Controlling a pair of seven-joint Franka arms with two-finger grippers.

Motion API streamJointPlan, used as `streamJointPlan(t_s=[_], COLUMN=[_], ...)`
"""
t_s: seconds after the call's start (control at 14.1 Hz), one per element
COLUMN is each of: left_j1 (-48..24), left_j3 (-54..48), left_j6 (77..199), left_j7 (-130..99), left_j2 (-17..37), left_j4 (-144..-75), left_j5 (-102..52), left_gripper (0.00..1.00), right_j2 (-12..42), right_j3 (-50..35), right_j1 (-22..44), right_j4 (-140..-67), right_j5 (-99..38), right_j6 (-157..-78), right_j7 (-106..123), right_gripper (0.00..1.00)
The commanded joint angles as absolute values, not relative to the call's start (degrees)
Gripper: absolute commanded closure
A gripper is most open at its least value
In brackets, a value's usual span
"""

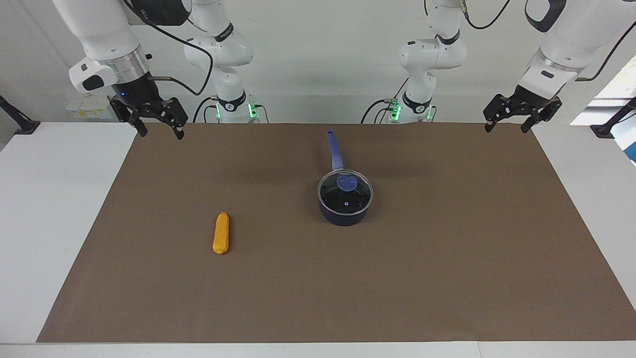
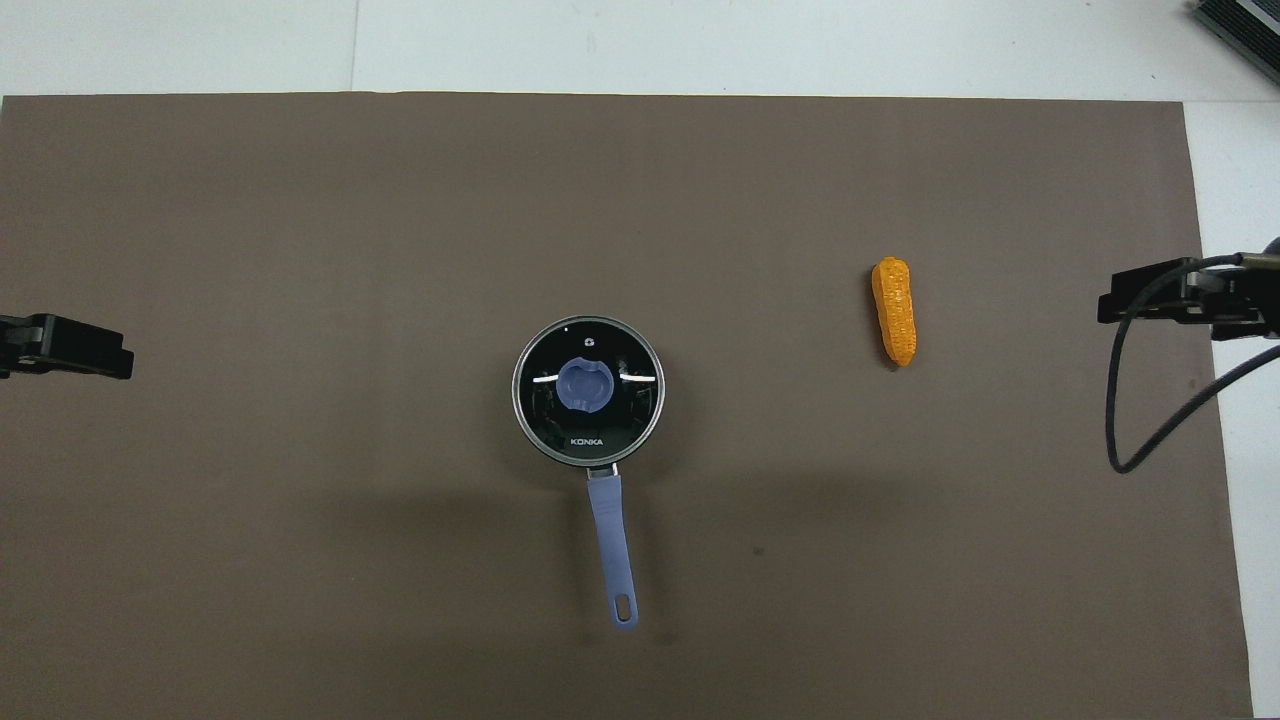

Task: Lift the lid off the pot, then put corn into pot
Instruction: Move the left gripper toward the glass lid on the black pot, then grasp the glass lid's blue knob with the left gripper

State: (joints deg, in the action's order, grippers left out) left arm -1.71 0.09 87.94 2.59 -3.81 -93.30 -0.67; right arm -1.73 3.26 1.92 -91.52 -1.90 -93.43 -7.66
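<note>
Pot [image 1: 345,211] sits near the middle of the brown mat [image 1: 447,258], upright, dark blue, long handle pointing toward the robots. Lid [image 1: 346,191] is on the pot, seated flat on the rim; clear glass with a blue knob at centre and a small vent hole showing on the side away from the robots. Black inside of the pot is visible through the glass.

Corn [image 1: 221,233] lies flat on the mat, toward the right arm's end of the table, well apart from the pot and slightly farther from the robots than it. Its long axis runs roughly toward and away from the robots. Nothing touches it.

Left gripper [image 1: 512,121] hangs in the air over the mat's edge at the left arm's end, about midway between front and back of the table. Fingers spread apart, holding nothing.

Right gripper [image 1: 158,124] hangs over the mat's edge at the right arm's end, also about midway between front and back. Fingers spread apart, empty.

Both grippers are well apart from pot, lid and corn. In the overhead view only their tips show at the picture's side edges, with a black cable looping beside the right gripper.

White table [image 1: 59,223] shows around the mat.
</note>
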Motion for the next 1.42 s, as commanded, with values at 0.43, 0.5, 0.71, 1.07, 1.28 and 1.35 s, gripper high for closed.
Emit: streamJointPlan(t_s=[0.43, 0.5, 0.71, 1.07, 1.28, 1.35], left_j1=[-1.1, -1.3, -2.7, -12.6, -18.1, -19.9], left_j3=[-0.4, -0.4, -0.8, -0.9, -0.9, -0.9], left_j6=[87.6, 87.6, 88.2, 91.6, 99.4, 101.6], left_j7=[2.7, 2.7, 2.7, 1.8, -1.9, -3.0], left_j2=[-4.7, -4.7, -4.6, -4.0, -3.8, -3.0], left_j4=[-94.3, -94.3, -95.3, -99.4, -104.5, -105.0], left_j5=[-1.1, -1.1, -1.1, -1.2, -1.5, -1.7], left_gripper=[0.0, 0.0, 0.0, 0.0, 0.0, 0.0], right_j2=[-1.4, -1.4, -1.4, -1.4, -1.5, -1.5], right_j3=[3.1, 3.1, 3.1, 3.1, 3.1, 3.1], right_j1=[1.5, 1.5, 1.5, 1.3, 1.1, 1.1], right_j4=[-90.6, -90.6, -90.7, -90.7, -90.7, -90.7], right_j5=[-3.1, -3.1, -3.1, -3.1, -3.1, -3.1], right_j6=[-92.4, -92.4, -92.3, -92.3, -92.3, -92.3], right_j7=[-8.5, -8.5, -8.5, -8.4, -8.4, -8.4], right_gripper=[0.0, 0.0, 0.0, 0.0, 0.0, 0.0])
